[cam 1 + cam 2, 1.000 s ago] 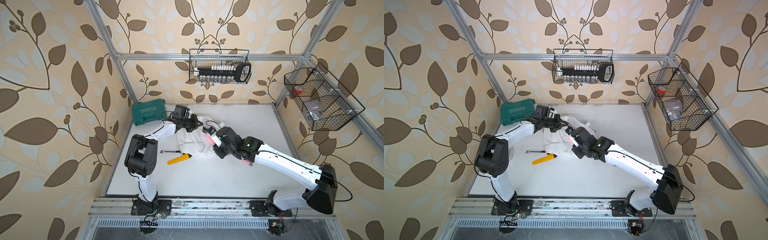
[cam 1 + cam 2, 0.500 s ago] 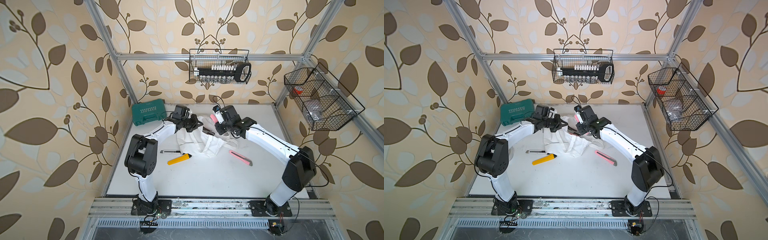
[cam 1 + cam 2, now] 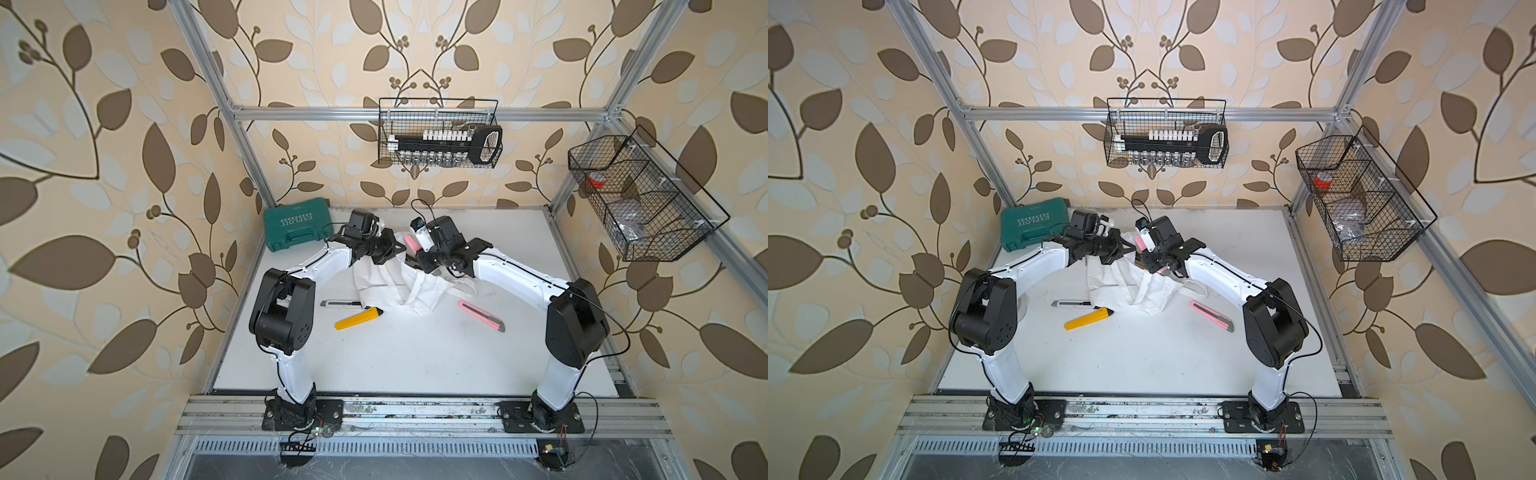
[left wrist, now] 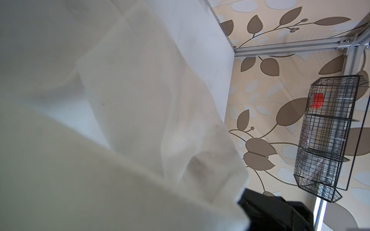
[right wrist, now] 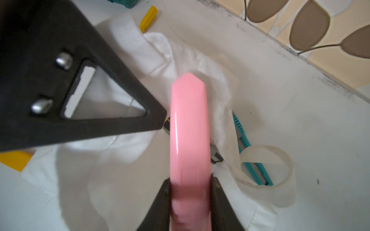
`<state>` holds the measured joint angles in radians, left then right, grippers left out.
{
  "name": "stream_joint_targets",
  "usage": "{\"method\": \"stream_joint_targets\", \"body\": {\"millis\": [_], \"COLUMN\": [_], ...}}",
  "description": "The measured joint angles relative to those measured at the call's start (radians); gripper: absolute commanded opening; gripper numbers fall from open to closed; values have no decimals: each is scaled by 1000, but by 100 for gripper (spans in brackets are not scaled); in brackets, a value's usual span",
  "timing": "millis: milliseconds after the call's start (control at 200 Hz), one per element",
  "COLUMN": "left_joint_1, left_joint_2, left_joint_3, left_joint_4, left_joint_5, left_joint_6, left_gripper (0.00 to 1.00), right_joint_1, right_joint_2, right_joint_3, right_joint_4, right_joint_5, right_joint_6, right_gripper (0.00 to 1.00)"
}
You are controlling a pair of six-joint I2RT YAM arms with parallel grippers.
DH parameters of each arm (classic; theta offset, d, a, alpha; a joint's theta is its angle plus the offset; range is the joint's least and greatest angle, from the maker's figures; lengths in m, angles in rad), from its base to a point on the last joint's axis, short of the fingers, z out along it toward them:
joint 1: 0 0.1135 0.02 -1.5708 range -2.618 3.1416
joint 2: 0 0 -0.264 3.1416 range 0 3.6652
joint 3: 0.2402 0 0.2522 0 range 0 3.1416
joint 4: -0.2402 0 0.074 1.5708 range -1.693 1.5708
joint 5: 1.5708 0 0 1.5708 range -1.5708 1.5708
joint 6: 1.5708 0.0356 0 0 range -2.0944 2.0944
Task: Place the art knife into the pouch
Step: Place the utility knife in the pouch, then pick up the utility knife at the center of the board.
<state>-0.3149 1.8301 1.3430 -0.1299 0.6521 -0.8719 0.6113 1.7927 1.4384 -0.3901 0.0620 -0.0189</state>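
Observation:
The pouch [image 3: 399, 291] is a plain white cloth bag, crumpled on the table in both top views. My left gripper [image 3: 397, 250] is shut on its upper edge and holds that edge lifted; in the left wrist view the cloth [image 4: 120, 120] hides the jaws. My right gripper [image 5: 190, 182] is shut on a pink art knife [image 5: 188, 128], whose tip sticks out over the bag's cloth [image 5: 112, 180], close to a left finger [image 5: 80, 90]. In both top views the right gripper [image 3: 423, 261] sits just right of the left one, with the held knife [image 3: 410, 243] showing beside it.
A second pink knife [image 3: 482, 316], a yellow one [image 3: 358, 318] and a grey one [image 3: 340, 304] lie in front of the bag. A teal knife [image 5: 250, 152] lies under a bag handle [image 5: 280, 176]. A green case [image 3: 297, 224] stands back left. Wire baskets [image 3: 440, 139] hang on the walls.
My right arm has swung back from over the bag's front right part to over its opening, carrying the pink knife up beside the left gripper. The left arm has stayed still.

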Motion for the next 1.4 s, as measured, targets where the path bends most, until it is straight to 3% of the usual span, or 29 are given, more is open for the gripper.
{"method": "stream_joint_targets", "body": {"millis": [370,545,720,870,1005,1140,1270,1400], "left_joint_1": [0,0,0,0,0,0,0,0], "left_joint_2": [0,0,0,0,0,0,0,0], "left_joint_3": [0,0,0,0,0,0,0,3], "left_joint_4": [1,1,1,1,1,1,0,-2], "left_joint_5": [0,0,1,1,1,1,1,0], "left_joint_6": [0,0,0,0,0,0,0,0], "left_gripper": [0,0,0,0,0,0,0,0], "right_joint_1": [10,10,10,27,117,247,356,428], "right_joint_2": [-31,25,16,-164,-391,-503,-475,-327], "right_joint_3": [-17,0,-2,-126,-259,-353,-438,-475], "right_joint_4": [-2,-22,-32,-29,-34,-41,-19,32], "right_joint_5": [-21,-18,0,31,55,54,-17,-99], "right_joint_6": [3,-5,0,16,56,111,146,116], "right_gripper": [31,67,70,70,70,70,72,73]}}
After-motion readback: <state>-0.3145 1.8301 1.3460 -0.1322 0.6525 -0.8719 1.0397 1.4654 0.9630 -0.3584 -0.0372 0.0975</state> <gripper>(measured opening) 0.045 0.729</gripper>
